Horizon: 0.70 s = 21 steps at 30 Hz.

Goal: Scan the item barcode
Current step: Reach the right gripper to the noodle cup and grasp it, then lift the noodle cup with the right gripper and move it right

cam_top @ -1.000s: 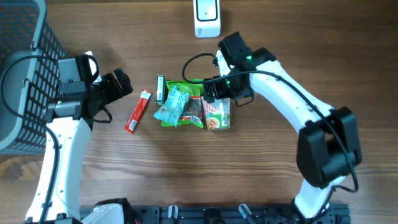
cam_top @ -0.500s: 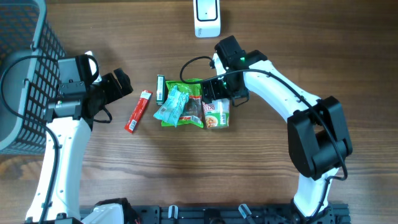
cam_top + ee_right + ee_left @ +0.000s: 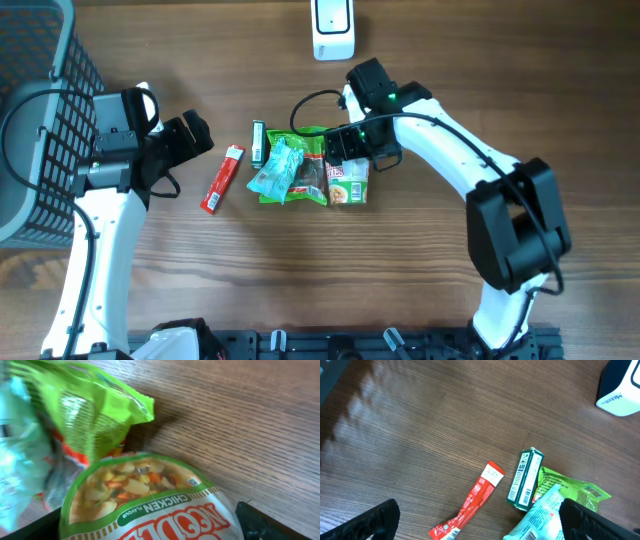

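White L arm [image 3: 98, 245] & R arm [image 3: 452, 150], blk joints, blk cables, green LED [image 3: 398, 95].

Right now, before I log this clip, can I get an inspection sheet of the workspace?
Surface: wooden table, no damage seen.
Job's things: white scanner at the far edge; noodle pack at the right end of the pile.
Clutter: green bag, pale blue packet, green box, red stick.
Claws: left claw open, holding nothing; right claw open, straddling the noodle pack, contact unclear.
Cables: black loop by the right arm; second cable over the basket.
Surroundings: grey basket at the left.
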{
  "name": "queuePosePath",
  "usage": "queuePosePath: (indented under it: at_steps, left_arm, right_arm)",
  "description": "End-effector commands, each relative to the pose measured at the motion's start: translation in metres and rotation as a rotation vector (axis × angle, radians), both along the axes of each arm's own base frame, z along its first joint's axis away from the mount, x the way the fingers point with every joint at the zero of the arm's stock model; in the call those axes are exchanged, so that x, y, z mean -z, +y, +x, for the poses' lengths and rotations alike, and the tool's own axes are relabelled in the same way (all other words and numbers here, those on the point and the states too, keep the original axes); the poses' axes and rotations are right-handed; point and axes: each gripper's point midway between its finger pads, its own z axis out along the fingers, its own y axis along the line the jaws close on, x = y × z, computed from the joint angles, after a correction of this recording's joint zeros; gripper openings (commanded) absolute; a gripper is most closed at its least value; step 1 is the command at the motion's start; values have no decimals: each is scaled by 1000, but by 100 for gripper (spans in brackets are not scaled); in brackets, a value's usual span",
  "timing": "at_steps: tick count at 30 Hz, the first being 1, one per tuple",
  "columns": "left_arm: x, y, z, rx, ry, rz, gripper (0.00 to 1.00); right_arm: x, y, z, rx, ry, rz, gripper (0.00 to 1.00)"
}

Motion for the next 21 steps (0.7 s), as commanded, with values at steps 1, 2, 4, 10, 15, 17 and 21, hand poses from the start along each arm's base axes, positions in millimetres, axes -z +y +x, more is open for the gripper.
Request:
queuePosePath:
  at_steps: [1,2,4,10,15,17,21]
  left_arm:
    - [-6,-2,3,8,-17,-3,100]
    - [-6,-2,3,8,-17,-3,100]
    - [-6,-2,3,8,-17,-3,100]
    - [-6,-2,3,8,-17,-3,100]
    - [-6,-2,3,8,-17,-3,100]
    - [-6,-2,3,8,-17,-3,100]
    - [-6,-2,3,8,-17,-3,100]
  right_arm:
    - [-52,-2,4,6,-108,46,93]
    - [-57,-2,3,6,-117,51,91]
    - [-64,-3,1,7,-124,54,90]
    - [-71,-35,6,117,-174,-90,90]
    - [-81,-59,11,249,-223,-179,91]
    - [-89,-63,12,286,-247,-180,89]
    - [-123,-73,14,350,-339,-165,89]
